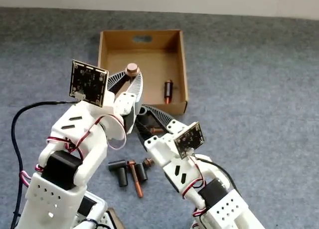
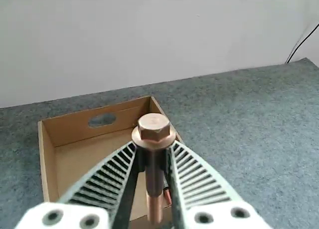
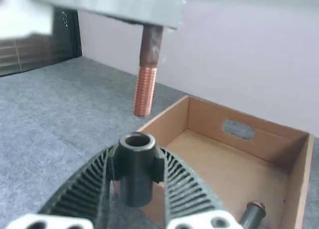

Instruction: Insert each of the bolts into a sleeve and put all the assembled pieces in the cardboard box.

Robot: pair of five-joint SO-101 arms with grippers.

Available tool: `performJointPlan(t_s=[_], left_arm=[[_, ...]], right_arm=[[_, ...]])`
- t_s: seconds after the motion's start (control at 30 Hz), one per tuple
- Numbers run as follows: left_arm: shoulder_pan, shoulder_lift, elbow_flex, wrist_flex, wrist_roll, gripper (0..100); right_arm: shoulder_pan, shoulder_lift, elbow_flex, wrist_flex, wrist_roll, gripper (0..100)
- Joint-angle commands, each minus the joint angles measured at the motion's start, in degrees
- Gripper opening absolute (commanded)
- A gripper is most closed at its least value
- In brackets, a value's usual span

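Note:
My left gripper (image 2: 153, 156) is shut on a copper bolt (image 2: 153, 131), held upright with its hex head up, above the front edge of the cardboard box (image 1: 102, 52). My right gripper (image 3: 134, 176) is shut on a black sleeve (image 3: 135, 161) with its bore facing up. The bolt's threaded tip (image 3: 145, 92) hangs just above that bore, a little apart from it. In the high view the left gripper (image 1: 130, 82) and right gripper (image 1: 147, 121) meet at the box's front wall. One assembled piece (image 1: 168, 91) lies inside the box at its right side.
Between the arm bases on the grey carpet lie three loose black sleeves (image 1: 118, 164) (image 1: 122, 177) (image 1: 141, 172), a long bolt (image 1: 136, 179) and another bolt (image 1: 148, 162). A black cable (image 1: 16, 129) loops at the left.

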Motion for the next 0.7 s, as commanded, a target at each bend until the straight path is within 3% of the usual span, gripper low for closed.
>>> performJointPlan(t_s=[0.0,0.4,0.67], left_arm=[[1.01,-1.89,-3.21,-0.35,0.00,1],[3.56,-5.85,-3.12,0.00,0.44,1],[5.23,-9.27,1.54,-0.35,6.59,1]], right_arm=[[0.84,-0.48,-0.66,-1.45,-0.26,0.6],[0.84,-0.31,-0.66,-1.45,-0.26,0.6],[0.84,-0.48,-0.66,-1.45,-0.26,0.6]])
